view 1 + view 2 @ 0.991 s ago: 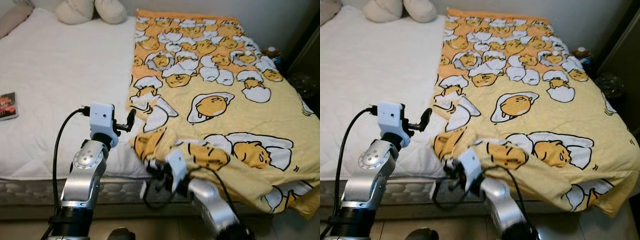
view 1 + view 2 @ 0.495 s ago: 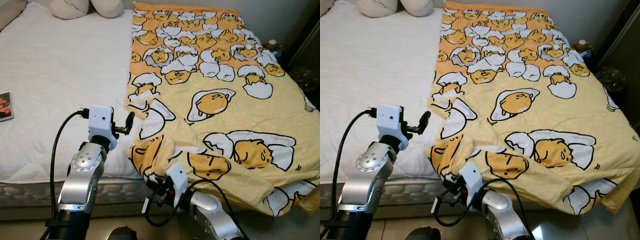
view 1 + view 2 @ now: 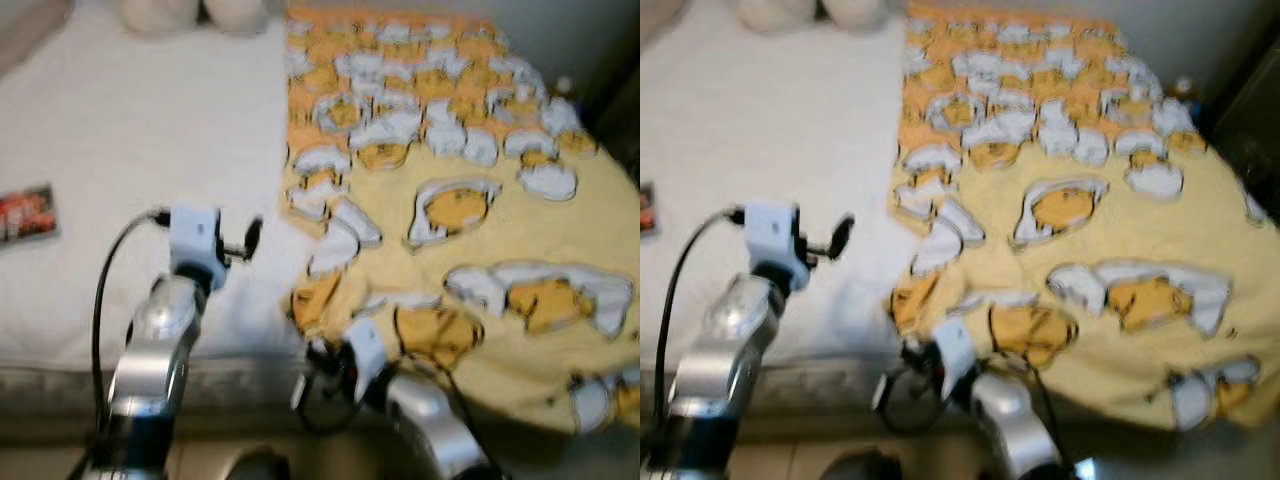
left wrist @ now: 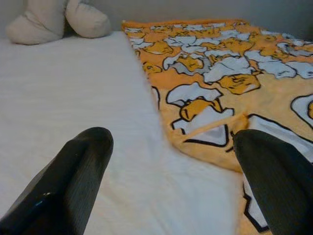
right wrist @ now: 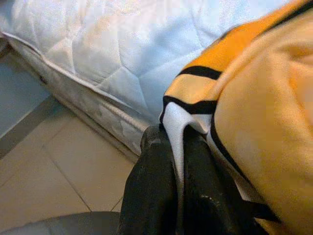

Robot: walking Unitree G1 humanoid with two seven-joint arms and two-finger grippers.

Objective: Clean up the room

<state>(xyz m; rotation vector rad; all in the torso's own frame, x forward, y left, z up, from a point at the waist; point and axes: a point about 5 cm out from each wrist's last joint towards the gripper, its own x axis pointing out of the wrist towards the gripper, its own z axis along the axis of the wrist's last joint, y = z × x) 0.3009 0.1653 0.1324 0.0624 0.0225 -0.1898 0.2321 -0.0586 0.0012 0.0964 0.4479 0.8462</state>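
A yellow blanket (image 3: pixel 450 200) printed with cartoon eggs covers the right half of the bed. Its near left corner hangs over the bed's front edge, and my right gripper (image 5: pixel 178 166) is shut on that corner's white and orange hem, low beside the quilted mattress side (image 5: pixel 98 58). My left gripper (image 4: pixel 171 196) is raised over the bare white mattress (image 3: pixel 120 130), just left of the blanket's long edge (image 4: pixel 195 134). Its fingers (image 4: pixel 73 181) stand wide open with nothing between them. Both head views are blurred.
Two beige pillows (image 4: pixel 54 19) lie at the head of the bed. A small book (image 3: pixel 25 213) rests on the mattress at the far left. Dark furniture (image 3: pixel 1260 110) stands to the right of the bed. Tiled floor (image 5: pixel 58 171) lies below the bed's front edge.
The head views have shifted and blurred, so the camera has moved. My right gripper has dropped slightly lower along the bed's front, still holding the blanket corner. The left gripper stays open.
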